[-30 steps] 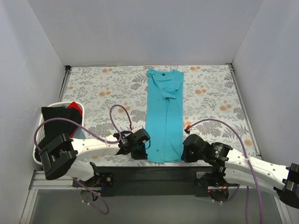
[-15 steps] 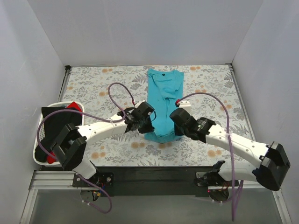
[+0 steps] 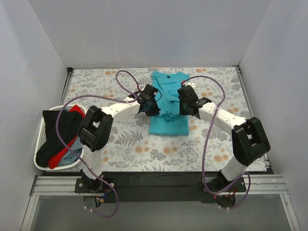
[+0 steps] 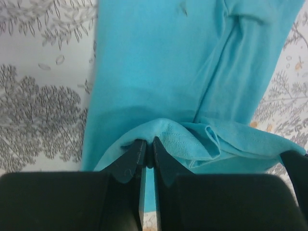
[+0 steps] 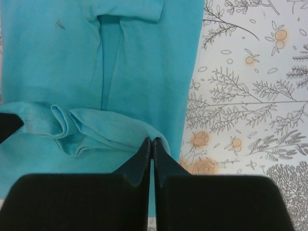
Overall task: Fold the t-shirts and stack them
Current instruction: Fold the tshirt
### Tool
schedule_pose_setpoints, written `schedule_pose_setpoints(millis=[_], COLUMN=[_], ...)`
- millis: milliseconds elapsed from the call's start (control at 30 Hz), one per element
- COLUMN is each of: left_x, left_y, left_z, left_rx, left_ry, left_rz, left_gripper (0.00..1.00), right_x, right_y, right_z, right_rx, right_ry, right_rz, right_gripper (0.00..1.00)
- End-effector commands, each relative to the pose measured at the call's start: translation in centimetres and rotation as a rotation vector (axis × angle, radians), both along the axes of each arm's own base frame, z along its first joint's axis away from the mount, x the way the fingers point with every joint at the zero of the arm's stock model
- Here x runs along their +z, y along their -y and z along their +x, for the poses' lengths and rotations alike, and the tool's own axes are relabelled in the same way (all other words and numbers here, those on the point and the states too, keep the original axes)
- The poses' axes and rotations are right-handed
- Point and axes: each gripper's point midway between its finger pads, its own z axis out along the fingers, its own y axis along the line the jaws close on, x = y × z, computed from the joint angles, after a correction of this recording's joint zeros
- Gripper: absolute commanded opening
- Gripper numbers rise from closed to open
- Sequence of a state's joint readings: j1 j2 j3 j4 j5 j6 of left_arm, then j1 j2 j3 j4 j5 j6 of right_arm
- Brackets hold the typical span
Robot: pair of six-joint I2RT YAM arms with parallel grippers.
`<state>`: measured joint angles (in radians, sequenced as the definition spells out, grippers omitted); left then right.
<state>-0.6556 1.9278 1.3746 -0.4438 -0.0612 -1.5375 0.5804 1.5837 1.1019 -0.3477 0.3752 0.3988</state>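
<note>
Though folded over, turquoise t-shirt (image 3: 167,126) rumpled

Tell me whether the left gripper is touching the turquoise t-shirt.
Touching. In the left wrist view the left gripper is pinched shut on a raised fold at the edge of the turquoise t-shirt.

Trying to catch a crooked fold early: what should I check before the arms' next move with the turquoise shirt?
1. Left tool shut on the hem of the turquoise t-shirt: ok.
2. Right tool shut on the hem's other corner: ok.
3. Both tools level across the shirt in the top view: ok.
4. Hem flat between the two grips: not ok, it bunches in folds.
5. Hem carried to the collar: not ok, about halfway.
6. Lower layer smooth underneath: cannot tell.
</note>
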Motion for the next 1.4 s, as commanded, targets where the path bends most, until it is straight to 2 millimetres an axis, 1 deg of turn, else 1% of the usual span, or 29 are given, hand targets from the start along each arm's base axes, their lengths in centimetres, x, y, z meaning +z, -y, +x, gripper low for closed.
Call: schedule_pose_setpoints(millis=[0, 133, 233, 300, 333, 400, 567, 800, 867, 900, 933, 967, 1000, 1033, 1067, 1100, 1133, 1167, 1200, 1233, 1267, 1300, 1333, 1367], left_x=[1.9, 1.4, 1.6, 1.1, 1.7, 1.7, 1.4, 0.2, -0.1, -0.1, 0.1, 0.2, 0.6, 1.3, 2.0, 3.0, 3.8, 4.2, 5.3, 5.1, 5.1, 5.1, 4.7, 4.6], left_y=[-0.1, -0.4, -0.6, -0.9, -0.2, -0.1, 0.1, -0.8, -1.0, -1.1, -1.2, -1.2, -1.4, -1.3, -1.5, -2.0, -2.1, -2.4, -2.5, -2.8, -2.8, -2.9, -3.0, -2.7], left_z=[2.9, 4.4, 5.6, 6.3, 6.4, 7.2, 8.0, 9.1, 9.4, 9.6, 9.9, 10.0, 10.0, 10.4, 10.5, 10.4, 10.6, 10.5, 10.4, 9.9, 9.6, 9.2, 8.5, 8.1], left_rx=[0.003, 0.008, 0.012, 0.014, -0.006, -0.012, -0.02, 0.0, -0.002, -0.002, -0.004, -0.02, -0.029, -0.033, -0.042, -0.035, -0.035, -0.03, -0.032, -0.028, -0.028, -0.015, -0.011, -0.018], left_ry=[0.045, 0.035, 0.046, 0.043, 0.041, 0.044, 0.039, 0.014, 0.016, 0.014, 0.025, 0.035, 0.047, 0.078, 0.098, 0.117, 0.144, 0.153, 0.173, 0.162, 0.158, 0.144, 0.129, 0.12], left_rz=[-0.043, -0.046, -0.049, -0.039, -0.065, -0.066, -0.061, -0.068, -0.069, -0.076, -0.086, -0.088, -0.097, -0.108, -0.111, -0.118, -0.123, -0.121, -0.122, -0.117, -0.121, -0.131, -0.133, -0.141], left_gripper=[0.0, 0.0, 0.0, 0.0, 0.0, 0.0, 0.0, 0.0, 0.0, 0.07, 0.15, 0.25, 0.42, 0.48, 0.51, 0.54, 0.55, 0.55, 0.54, 0.51, 0.45, 0.4, 0.22, 0.16], right_x=[0.9, 0.3, 0.2, 0.2, 0.4, 0.4, 0.8, -0.6, -0.8, -0.8, -0.7, -0.8, -0.7, -0.3, -0.1, 0.6, 0.6, 0.8, 1.6, 1.1, 2.0, 2.0, 1.9, 1.6], right_y=[-1.3, -1.4, -0.9, -0.2, -0.3, 0.2, 0.9, 1.2, 1.2, 1.2, 1.0, 1.2, 1.2, 1.1, 1.3, 1.3, 1.5, 1.5, 1.6, 1.4, 1.0, 0.6, -0.4, -0.8], right_z=[3.2, 4.3, 5.0, 5.6, 5.8, 6.4, 7.3, 8.6, 9.0, 9.3, 9.4, 9.7, 9.8, 10.0, 10.0, 9.9, 9.7, 9.4, 9.1, 8.3, 7.9, 7.4, 6.8, 6.2], right_rx=[0.033, 0.033, 0.018, 0.004, 0.008, -0.004, -0.015, -0.012, 0.0, 0.0, 0.01, 0.006, 0.008, 0.014, 0.01, 0.01, 0.005, 0.007, 0.006, 0.016, 0.023, 0.034, 0.056, 0.067], right_ry=[0.048, 0.034, 0.031, 0.031, 0.034, 0.033, 0.041, 0.004, 0.0, 0.002, 0.002, 0.0, 0.001, 0.008, 0.012, 0.026, 0.028, 0.031, 0.043, 0.027, 0.043, 0.044, 0.047, 0.039], right_rz=[0.041, 0.049, 0.058, 0.064, 0.071, 0.075, 0.094, 0.107, 0.114, 0.116, 0.122, 0.127, 0.132, 0.138, 0.138, 0.142, 0.139, 0.142, 0.148, 0.157, 0.172, 0.175, 0.166, 0.163], right_gripper=[0.01, 0.01, 0.01, 0.01, 0.01, 0.01, 0.01, 0.01, 0.04, 0.05, 0.1, 0.14, 0.21, 0.4, 0.48, 0.56, 0.7, 0.74, 0.75, 0.75, 0.72, 0.68, 0.65, 0.6])
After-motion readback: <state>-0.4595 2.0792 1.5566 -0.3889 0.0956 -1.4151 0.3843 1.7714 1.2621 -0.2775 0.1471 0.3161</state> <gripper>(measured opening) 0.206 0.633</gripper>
